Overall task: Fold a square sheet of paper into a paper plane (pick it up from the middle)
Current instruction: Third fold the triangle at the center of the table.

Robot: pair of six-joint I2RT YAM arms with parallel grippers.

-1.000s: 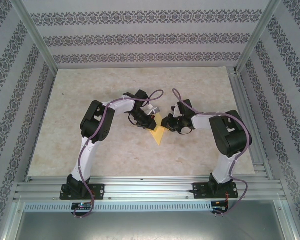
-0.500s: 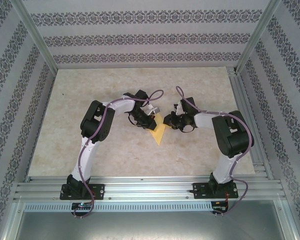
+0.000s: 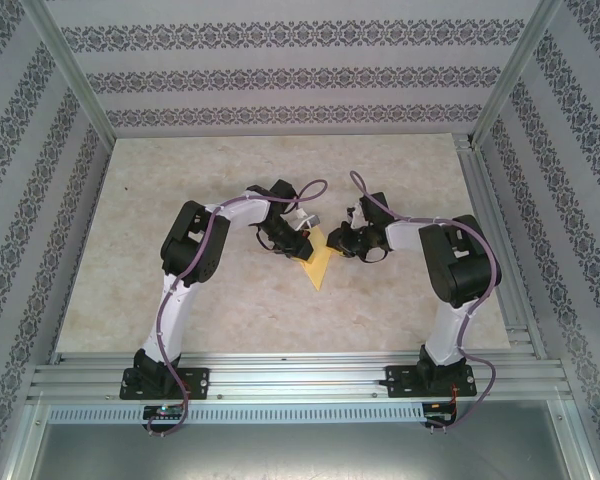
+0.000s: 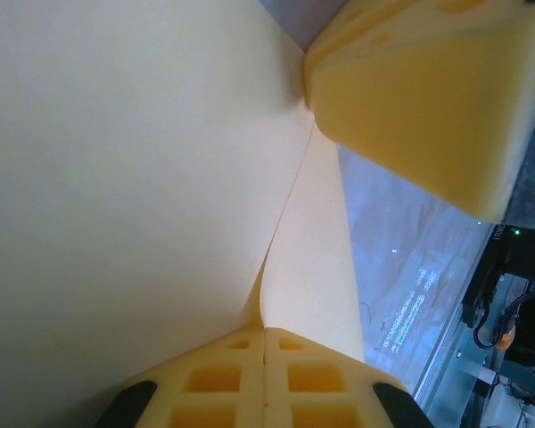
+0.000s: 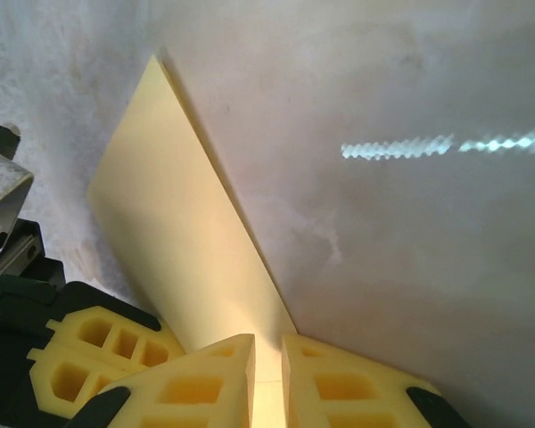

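The sheet of paper (image 3: 318, 266) is near the middle of the table (image 3: 180, 200), partly folded, its pointed end towards 6 o'clock in the top view. My left pincer (image 4: 266, 343) is pressed together on it from about 10 o'clock, the pads meeting with the paper coming out between them. My right pincer (image 5: 267, 349) is partly open over it from about 2 o'clock, with only a thin strip of yellow showing between the pads.

To do this fold well, I judge that the left should stay as the anchor and not slide. The right should carry its edge across in one smooth arc, keeping the paper lightly taut so the crease runs straight from the tip. If I pull too hard, thin paper like this may tear or slip out; if I leave it too slack, the crease may wander.

Compared with a second ago, my right wrist has shifted a little towards 12 o'clock and its elbow has swung inwards; more of the sheet shows between the two pincers; the left arm has not moved.
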